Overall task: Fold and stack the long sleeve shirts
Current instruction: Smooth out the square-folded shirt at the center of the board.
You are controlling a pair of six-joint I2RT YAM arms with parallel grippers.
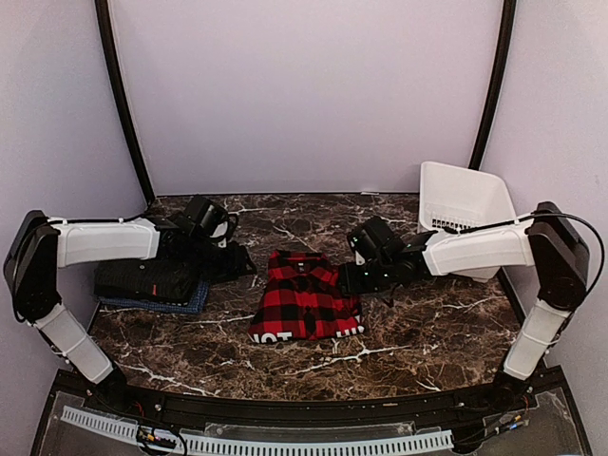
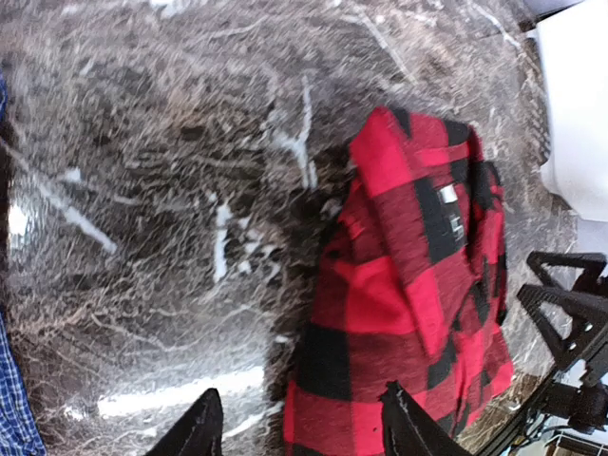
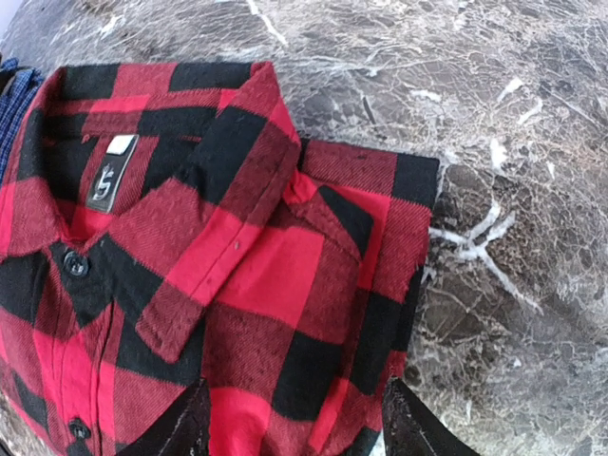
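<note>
The red-and-black checked shirt point(image 1: 304, 299) lies folded flat in the middle of the desk point(image 1: 427, 332). Its collar point(image 3: 204, 204) points toward the back, and white block letters on black run along its near edge. It is buttoned at the front, and a small grey neck label point(image 3: 106, 176) shows inside the collar.

My right gripper point(image 3: 296, 427) is over the shirt's right shoulder, beside the collar. Its two fingers are spread wide with checked cloth showing between them. I cannot tell whether the fingertips touch the fabric.

My left gripper point(image 2: 302, 432) is on the shirt's other side, near its back left corner. It is also spread wide, with one finger over bare marble and the other over the shirt's edge.

Further left, well apart from the checked shirt, the black shirt point(image 1: 147, 277) lies folded with a small red tag on it. It rests on the blue shirt point(image 1: 195, 302), whose edge shows beneath it along the near side.

At the back right of the desk, behind my right arm, stands a white basket point(image 1: 465, 199).
</note>
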